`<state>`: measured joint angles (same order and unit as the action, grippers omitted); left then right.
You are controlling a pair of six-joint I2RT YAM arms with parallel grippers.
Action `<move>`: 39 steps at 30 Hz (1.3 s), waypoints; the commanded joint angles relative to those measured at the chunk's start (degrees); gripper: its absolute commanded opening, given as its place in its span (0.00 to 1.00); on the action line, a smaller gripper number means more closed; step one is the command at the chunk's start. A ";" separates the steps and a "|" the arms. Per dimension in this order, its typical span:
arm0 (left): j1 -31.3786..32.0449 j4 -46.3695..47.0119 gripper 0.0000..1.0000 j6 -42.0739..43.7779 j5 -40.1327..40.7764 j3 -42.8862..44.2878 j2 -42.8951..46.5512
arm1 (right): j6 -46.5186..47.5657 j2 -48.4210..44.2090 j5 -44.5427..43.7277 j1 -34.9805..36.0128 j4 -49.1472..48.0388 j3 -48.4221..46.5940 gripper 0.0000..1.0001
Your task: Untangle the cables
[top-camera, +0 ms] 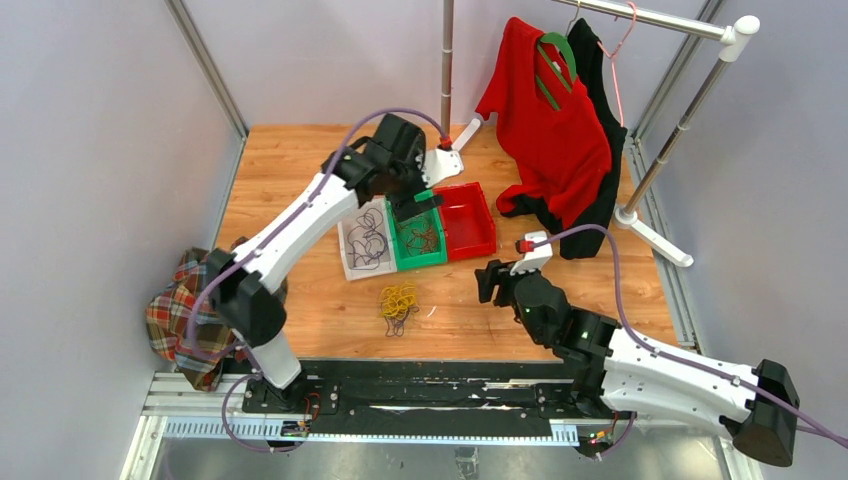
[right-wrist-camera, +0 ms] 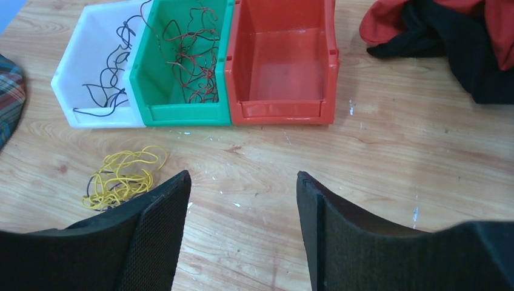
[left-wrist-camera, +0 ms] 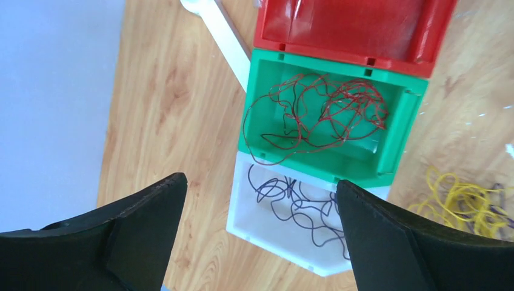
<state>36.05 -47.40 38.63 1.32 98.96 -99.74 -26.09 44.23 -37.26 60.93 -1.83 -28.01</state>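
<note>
Check the left fingers (left-wrist-camera: 142, 218): they are spread wide and hold nothing, hovering above the green bin (left-wrist-camera: 401, 136). The right fingers (right-wrist-camera: 154, 230) are likewise spread and empty, above the bare counter (right-wrist-camera: 388, 170). Locate three groups:

- The red-brown cables (left-wrist-camera: 339, 103) lie tangled inside the green bin.
- The dark purple cables (left-wrist-camera: 291, 209) lie in the white bin (left-wrist-camera: 251, 224), which touches the green bin.
- The yellow cables (right-wrist-camera: 124, 176) lie heaped on the counter in front of the bins.

The red bin (right-wrist-camera: 285, 112) adjoins the green bin's other side.

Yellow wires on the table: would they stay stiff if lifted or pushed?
Probably floppy: the yellow wires lie in loose, thin loops. Likely light too, so a push may drag the whole tangle along.
</note>
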 commanded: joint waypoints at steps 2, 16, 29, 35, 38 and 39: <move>-0.63 -3.53 0.98 -8.35 -4.18 -2.36 10.88 | 0.80 4.14 3.99 -0.89 -0.59 -3.76 0.73; -16.81 -6.74 0.98 -17.00 0.27 -10.30 29.25 | 7.40 39.96 35.89 0.51 -3.64 -24.90 0.67; -19.47 -9.03 0.98 -17.07 -12.29 -20.03 34.34 | 4.07 53.99 37.01 1.65 -1.19 -28.70 0.41; -19.44 -8.94 0.98 -8.75 -17.60 -26.98 35.22 | -0.20 49.09 37.34 1.56 -3.57 -25.36 0.16; -19.31 -8.94 0.98 -5.77 -19.52 -29.17 34.16 | -2.04 46.64 36.65 1.56 -3.36 -23.28 0.01; -19.13 -9.02 0.98 -5.21 -19.92 -29.73 33.77 | -2.23 45.65 35.77 1.56 -2.85 -22.60 0.01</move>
<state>16.84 -56.12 28.23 -13.93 70.91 -65.49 -25.12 93.71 -0.21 62.06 -4.60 -53.15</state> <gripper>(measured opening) 0.980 0.034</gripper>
